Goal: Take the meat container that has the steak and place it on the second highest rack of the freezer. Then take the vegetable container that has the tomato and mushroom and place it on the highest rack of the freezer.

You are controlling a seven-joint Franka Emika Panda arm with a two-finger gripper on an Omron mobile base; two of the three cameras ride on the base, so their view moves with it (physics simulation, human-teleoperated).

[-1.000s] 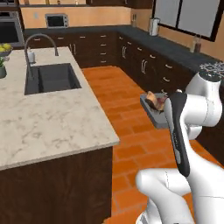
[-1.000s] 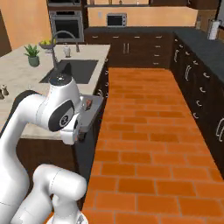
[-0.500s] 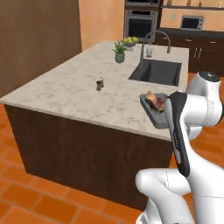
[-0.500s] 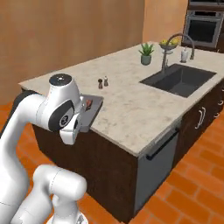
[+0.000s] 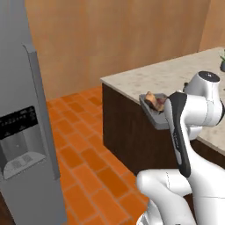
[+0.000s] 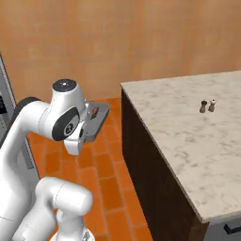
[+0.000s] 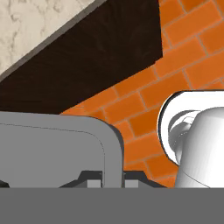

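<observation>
The freezer (image 5: 26, 132) is cut by the left base view's left and top edges, its door closed, so the racks inside are hidden. The grey meat container (image 5: 154, 115) is partly covered by the white arm; in the hand view it fills much of the lower left. The steak (image 5: 154, 102) shows as a small brown lump, details unclear. Two tiny shakers (image 6: 207, 106) on the bench (image 6: 188, 127) are too small to read

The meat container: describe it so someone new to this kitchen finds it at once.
Start at the stone-topped island. In front of its near corner the white arm's gripper holds a shallow grey tray, the meat container. It alone carries a brown steak.
</observation>
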